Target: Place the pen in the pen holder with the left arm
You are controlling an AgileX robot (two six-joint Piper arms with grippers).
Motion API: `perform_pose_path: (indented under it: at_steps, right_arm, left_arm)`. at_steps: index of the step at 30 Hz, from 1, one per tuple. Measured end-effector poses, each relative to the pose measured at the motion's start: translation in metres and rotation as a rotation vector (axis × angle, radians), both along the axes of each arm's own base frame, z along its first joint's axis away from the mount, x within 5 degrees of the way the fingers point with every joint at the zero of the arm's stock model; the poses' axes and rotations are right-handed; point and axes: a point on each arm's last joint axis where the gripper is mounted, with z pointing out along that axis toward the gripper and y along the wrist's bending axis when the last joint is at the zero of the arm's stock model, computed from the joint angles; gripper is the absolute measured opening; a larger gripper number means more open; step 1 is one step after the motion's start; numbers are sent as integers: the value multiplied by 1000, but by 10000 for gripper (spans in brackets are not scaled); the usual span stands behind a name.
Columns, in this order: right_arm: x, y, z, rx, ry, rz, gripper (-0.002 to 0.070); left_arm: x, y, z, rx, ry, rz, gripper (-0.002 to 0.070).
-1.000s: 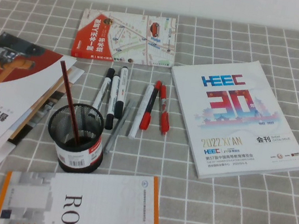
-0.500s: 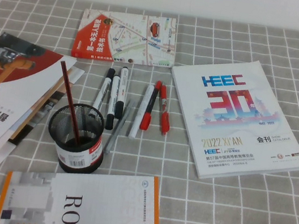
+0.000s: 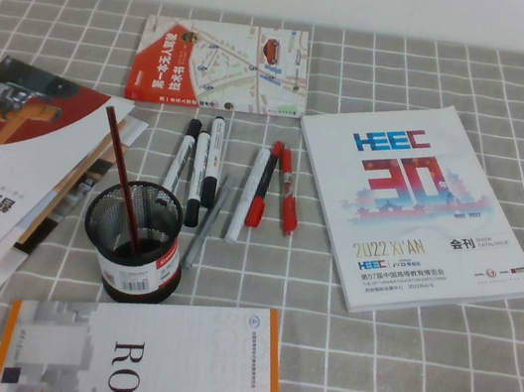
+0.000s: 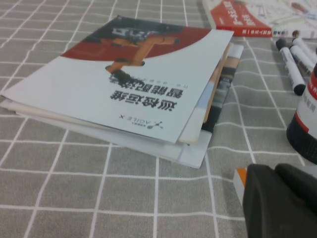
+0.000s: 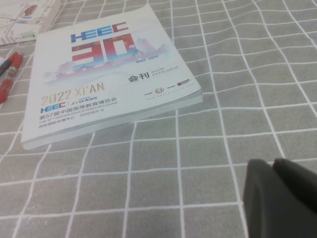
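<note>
The pen (image 3: 122,178) stood tilted inside the pen holder (image 3: 133,243) near the table's front-left. Left gripper (image 4: 280,201) and right gripper (image 5: 280,198) sat low, their openness unreadable.

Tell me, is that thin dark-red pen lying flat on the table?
No, the pen stands leaning inside the pen holder.

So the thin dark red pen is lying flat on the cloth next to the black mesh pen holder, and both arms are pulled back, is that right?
Not quite. The pen is not lying on the cloth: the high view shows it standing tilted inside the pen holder. The rest holds: both arms are pulled back, with only a dark edge of the left claw and the right claw showing in their wrist views.
</note>
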Motion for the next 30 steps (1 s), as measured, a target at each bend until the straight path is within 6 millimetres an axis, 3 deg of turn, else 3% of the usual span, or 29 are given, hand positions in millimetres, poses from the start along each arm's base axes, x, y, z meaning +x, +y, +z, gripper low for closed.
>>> perform_pose_path:
  at_steps: [30]
  right_arm:
    - [0,0,0,0,0,0,-15]
  left_arm:
    - [0,0,-1,5,12,-2,-1]
